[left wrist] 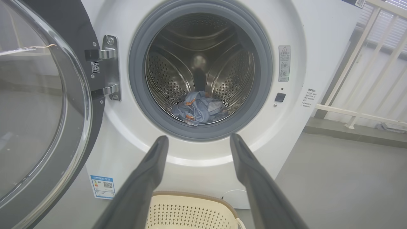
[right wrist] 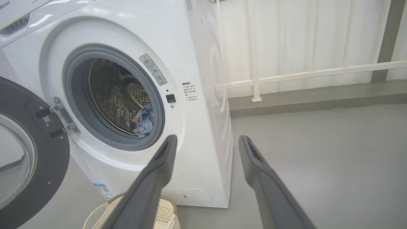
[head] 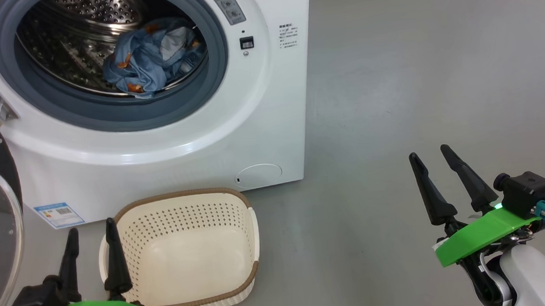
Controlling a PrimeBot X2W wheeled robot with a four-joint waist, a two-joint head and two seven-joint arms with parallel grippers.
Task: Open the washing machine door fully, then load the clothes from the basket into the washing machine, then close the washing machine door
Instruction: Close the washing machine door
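Left hand [head: 91, 225], right hand [head: 428, 151]: spread wide, empty | I'd push black-rimmed round glass door [right wrist: 54, 159] by its free edge, steadily, until latched

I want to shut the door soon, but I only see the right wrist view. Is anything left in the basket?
Observer: No. The head view shows the basket empty.
Operator: Where's my other tool?
Observer: The left tool is open by the basket's left side, holding nothing.
Operator: Are the clothes all the way in?
Observer: The left wrist view shows the clothes in one heap, low at the front edge of the drum.
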